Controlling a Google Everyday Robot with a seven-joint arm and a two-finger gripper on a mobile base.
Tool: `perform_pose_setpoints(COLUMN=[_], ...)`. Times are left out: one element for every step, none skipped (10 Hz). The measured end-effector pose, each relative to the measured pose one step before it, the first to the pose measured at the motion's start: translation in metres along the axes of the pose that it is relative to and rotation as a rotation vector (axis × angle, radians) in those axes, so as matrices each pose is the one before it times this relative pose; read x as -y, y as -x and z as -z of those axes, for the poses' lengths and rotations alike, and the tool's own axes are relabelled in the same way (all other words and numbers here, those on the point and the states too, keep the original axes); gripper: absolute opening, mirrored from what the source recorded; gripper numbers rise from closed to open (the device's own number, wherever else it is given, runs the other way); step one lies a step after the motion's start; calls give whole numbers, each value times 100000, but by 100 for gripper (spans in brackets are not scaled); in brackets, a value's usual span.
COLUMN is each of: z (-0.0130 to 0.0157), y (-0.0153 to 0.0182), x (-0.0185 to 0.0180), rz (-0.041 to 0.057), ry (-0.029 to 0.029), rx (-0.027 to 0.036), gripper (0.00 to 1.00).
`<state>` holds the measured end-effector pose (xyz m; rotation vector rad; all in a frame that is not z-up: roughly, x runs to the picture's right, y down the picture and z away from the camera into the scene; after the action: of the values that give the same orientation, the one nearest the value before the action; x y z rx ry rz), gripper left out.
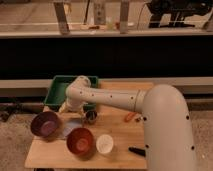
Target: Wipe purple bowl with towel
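Note:
The purple bowl [45, 123] stands upright at the left end of the wooden table [120, 135]. A pale towel [70, 128] lies flat on the table between the purple bowl and a red bowl [81, 141]. My white arm reaches from the right across the table, and its wrist bends down near the green tray. The gripper [68, 107] hangs just above and behind the towel, to the right of the purple bowl. It is mostly hidden by the wrist.
A green tray [56, 92] sits at the table's back left. A small metal cup [91, 116] stands by the wrist. A white cup [104, 143] is beside the red bowl. An orange item [130, 117] and a black item [136, 151] lie to the right.

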<state>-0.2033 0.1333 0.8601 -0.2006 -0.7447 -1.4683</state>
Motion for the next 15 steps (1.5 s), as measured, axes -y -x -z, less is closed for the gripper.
perform_pose_setpoints(z=[-313, 64, 119, 212, 63, 44, 75, -47, -132, -121, -171, -221, -206, -227, -341], y=[320, 245, 249, 265, 363, 275, 563, 136, 77, 87, 161, 232, 192, 339, 560], x=[-43, -38, -103, -238, -10, 83, -277, -229, -8, -63, -258, 8, 166, 184, 216], rz=[3676, 2650, 2581, 2594, 3327, 3294, 5191, 531, 425, 329, 711, 1815, 2257, 3304, 4399], ry=[-166, -296, -284, -49, -74, -48, 196, 349, 374, 357, 410, 88, -216, -945, -900], rx=[1605, 1015, 759, 656, 1244, 921, 1216, -15, -90, -9, 415, 1615, 1531, 3121, 5143], gripper=[80, 80, 80, 80, 80, 80, 80, 80, 80, 80, 80, 80, 80, 80, 80])
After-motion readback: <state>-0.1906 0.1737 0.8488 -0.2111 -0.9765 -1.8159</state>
